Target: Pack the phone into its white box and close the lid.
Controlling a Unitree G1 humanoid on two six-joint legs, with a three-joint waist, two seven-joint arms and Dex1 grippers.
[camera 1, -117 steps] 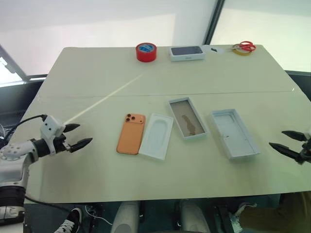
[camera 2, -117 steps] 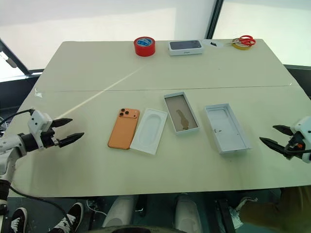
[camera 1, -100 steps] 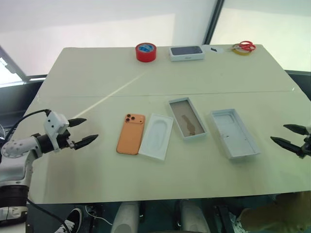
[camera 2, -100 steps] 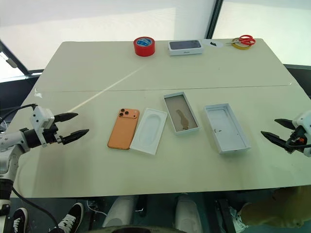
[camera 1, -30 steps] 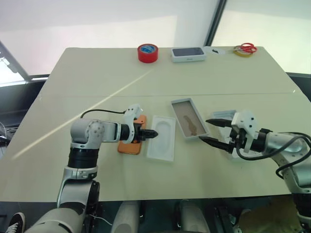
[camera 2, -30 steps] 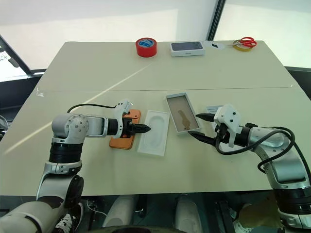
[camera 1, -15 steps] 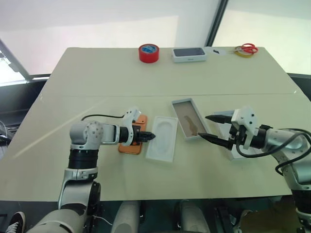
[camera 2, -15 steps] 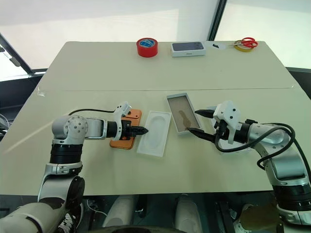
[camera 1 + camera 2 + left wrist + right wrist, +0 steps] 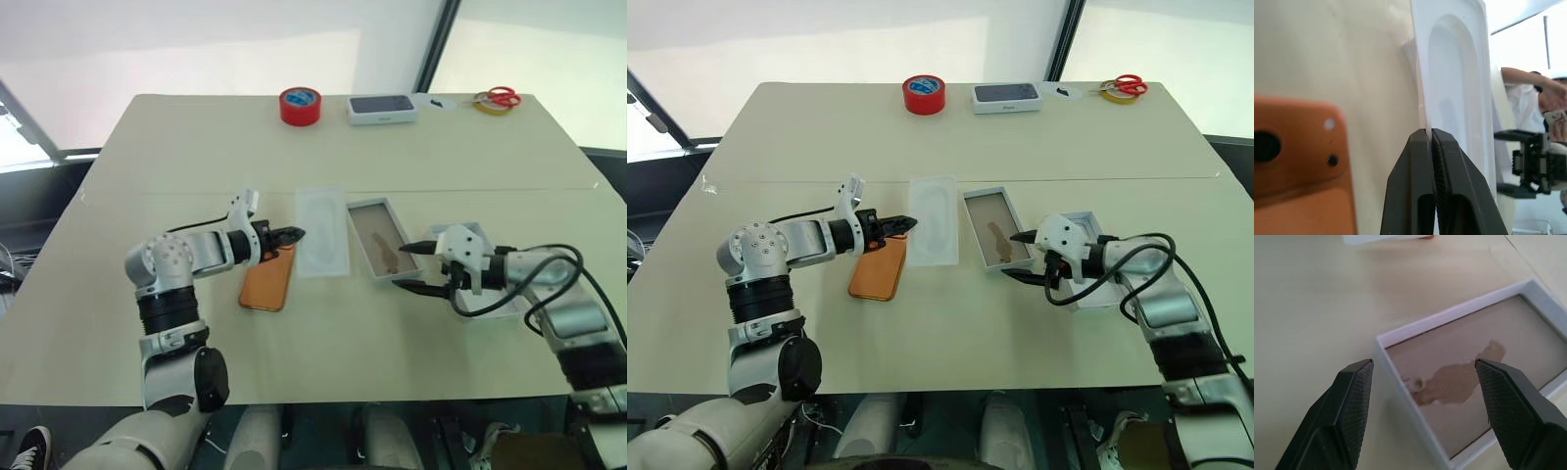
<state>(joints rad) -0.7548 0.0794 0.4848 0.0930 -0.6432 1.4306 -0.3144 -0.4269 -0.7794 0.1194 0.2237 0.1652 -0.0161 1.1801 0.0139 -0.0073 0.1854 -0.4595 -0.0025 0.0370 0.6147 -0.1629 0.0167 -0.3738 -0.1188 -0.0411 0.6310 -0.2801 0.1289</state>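
Lifted clear of the orange phone [image 9: 266, 280], the thin white insert [image 9: 322, 232] now hangs off the counter [image 9: 176, 157], pinched along one long edge by the left gripper [image 9: 292, 235], whose fingers are pressed together on it. The phone lies back-up on the counter, just left of the white box [image 9: 380, 239], which sits open with its brownish floor showing; the lid [image 9: 487, 294] rests beyond it to the right, partly behind the right arm.

The grip looks thin: only the fingertips hold the insert's rim, so a quick swing could let it pivot or slip and drop onto the phone or into the box. The right gripper [image 9: 1022, 257], its fingers spread wide, hovers at the near corner of the box and could knock it askew if it descends unevenly.

The left arm reaches forward with its gripper pointing rightward, roughly level. The right arm stretches in from the right, its gripper angled slightly downward toward the box.
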